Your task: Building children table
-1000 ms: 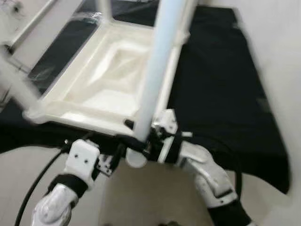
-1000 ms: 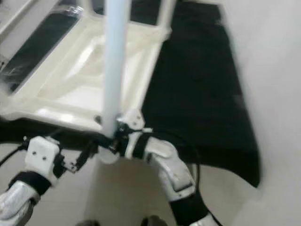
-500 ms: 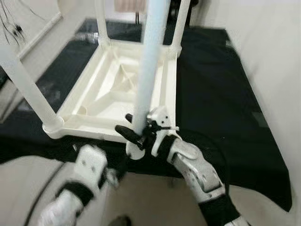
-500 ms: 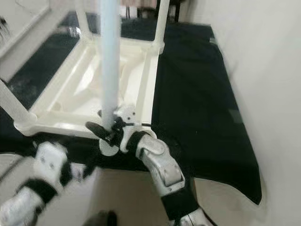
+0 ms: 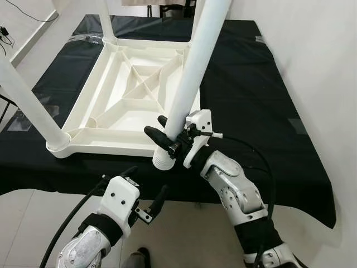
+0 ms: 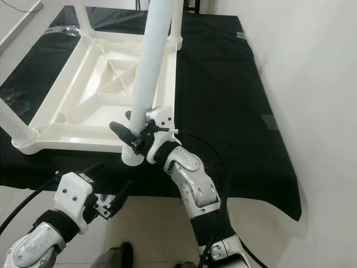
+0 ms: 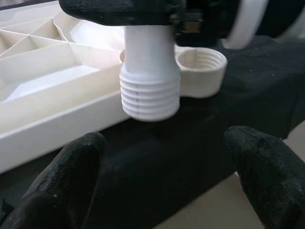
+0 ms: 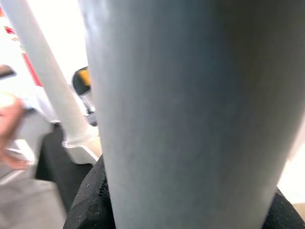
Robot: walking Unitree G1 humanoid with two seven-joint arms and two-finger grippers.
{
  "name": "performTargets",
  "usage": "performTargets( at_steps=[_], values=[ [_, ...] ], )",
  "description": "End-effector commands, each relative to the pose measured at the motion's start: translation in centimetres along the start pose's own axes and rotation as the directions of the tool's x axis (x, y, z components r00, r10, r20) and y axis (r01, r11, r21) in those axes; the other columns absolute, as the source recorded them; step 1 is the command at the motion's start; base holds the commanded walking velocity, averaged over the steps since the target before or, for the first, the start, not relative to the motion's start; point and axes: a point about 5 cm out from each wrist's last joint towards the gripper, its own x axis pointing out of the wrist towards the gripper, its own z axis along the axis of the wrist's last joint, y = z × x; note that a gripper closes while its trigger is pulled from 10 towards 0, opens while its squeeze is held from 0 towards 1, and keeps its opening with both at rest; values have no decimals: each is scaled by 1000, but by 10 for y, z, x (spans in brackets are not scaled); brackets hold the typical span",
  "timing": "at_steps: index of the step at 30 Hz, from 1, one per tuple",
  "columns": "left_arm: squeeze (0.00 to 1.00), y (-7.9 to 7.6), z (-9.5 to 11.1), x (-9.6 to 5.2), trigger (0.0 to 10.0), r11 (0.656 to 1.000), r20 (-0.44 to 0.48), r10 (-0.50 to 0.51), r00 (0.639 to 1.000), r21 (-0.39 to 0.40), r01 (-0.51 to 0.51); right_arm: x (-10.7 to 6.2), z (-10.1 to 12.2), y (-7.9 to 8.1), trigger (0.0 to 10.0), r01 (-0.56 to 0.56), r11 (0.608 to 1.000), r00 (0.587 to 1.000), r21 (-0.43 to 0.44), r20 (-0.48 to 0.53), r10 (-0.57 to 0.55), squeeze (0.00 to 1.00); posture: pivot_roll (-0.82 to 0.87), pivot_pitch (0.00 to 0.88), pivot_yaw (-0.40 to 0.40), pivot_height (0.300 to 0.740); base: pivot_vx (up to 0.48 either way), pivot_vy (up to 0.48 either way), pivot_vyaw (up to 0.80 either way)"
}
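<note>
You are close to the end of this build, judging by how things lie: the white plastic children's table (image 5: 134,95) sits upside down on the black-covered tabletop (image 5: 262,111), with legs already standing in three of its corner sockets, the near-left leg (image 5: 28,100) among them. What is left for you is the fourth leg (image 5: 192,67). Your right gripper (image 5: 162,131) has its black fingers closed round that leg low on the shaft, holding it tilted with its ribbed, threaded end (image 7: 148,98) hanging off the near edge of the upturned top. In the left wrist view the open near-right corner socket (image 7: 200,69), threaded inside, is just beside and behind that end, so the leg is not seated yet; you would need to bring it over the socket, upright, and turn it in. Your left gripper (image 5: 146,192) waits below the tabletop edge with its fingers spread wide and nothing between them. The table itself is glossy moulded plastic with stiffening ribs crossing its underside, and the leg a plain smooth tube.
</note>
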Motion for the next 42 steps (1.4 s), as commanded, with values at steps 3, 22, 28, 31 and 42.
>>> performTargets(
  at_steps=[3, 22, 28, 31, 42],
  values=[
    [0, -4, -1, -2, 10000, 1000, -15, -13, 1000, 10, 13, 0, 3, -13, 10000, 72, 995, 997, -66, -2, -72, 0, 179, 254, -78, 740, 0, 0, 0],
    [0, -4, 1, -3, 10000, 1000, -14, -5, 1000, 19, 5, 28, 31, -18, 10000, 120, 989, 985, 85, 110, -129, 0, 189, 273, -87, 740, 0, 0, 0],
    [0, -6, -1, -2, 10000, 1000, -19, -19, 1000, 18, 19, 13, 53, -28, 10000, -86, 995, 982, 60, 172, 75, 0, 177, 277, -91, 740, 0, 0, 0],
    [0, -9, -2, -1, 10000, 999, -23, -31, 999, 15, 32, 9, 59, -49, 10000, -64, 995, 989, -74, 127, 73, 0, 171, 293, -93, 740, 0, 0, 0],
    [0, -11, 4, -2, 10000, 1000, -18, -13, 1000, 18, 13, 21, 79, -91, 10000, 122, 982, 987, -146, 125, -104, 0, 197, 350, -100, 740, 0, 0, 0]
  ],
)
